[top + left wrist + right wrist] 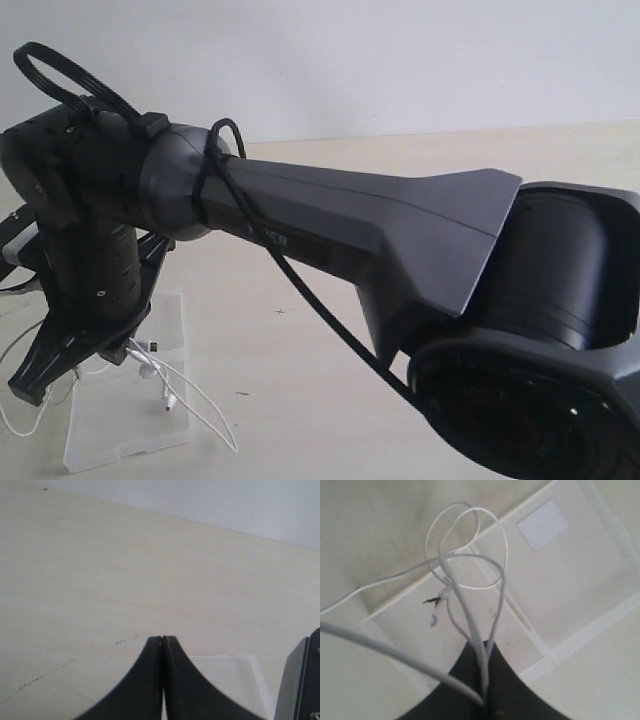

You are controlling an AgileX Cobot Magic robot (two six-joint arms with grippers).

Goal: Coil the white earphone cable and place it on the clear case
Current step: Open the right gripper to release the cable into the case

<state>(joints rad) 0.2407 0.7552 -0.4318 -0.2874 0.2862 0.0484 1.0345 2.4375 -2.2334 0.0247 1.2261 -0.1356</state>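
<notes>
- Nearest the exterior camera: a dark robot arm [400, 230], blurred and filling most of the frame. It runs from the lower right across to the left, with a thick black cable [300, 290] looped along it.
- Right claw [484, 645]: jaws closed, pinching several strands of the white earphone cable [470, 545] between the tips.
- From the pinch the cable rises into two or three loose loops hanging over the clear case [580, 580]. Cannot tell whether the loops touch the case.
- One strand leaves the loops and trails off the case over the pale desk [100, 580]. A second, blurred strand passes close to the right wrist camera.
- A small white piece [435, 617] hangs on the cable below the loops, too blurred to identify.
- The case lies opened flat on the desk, two panels side by side, with a white square sticker [543, 524] on one panel.
- Exterior view: cable [200, 400] drapes over the case [120, 420] at lower left, part of it off the edge.
- Left claw [163, 639]: jaws pressed together, nothing between them, held well above the desk, with one corner of the case [225, 675] beyond them.
</notes>
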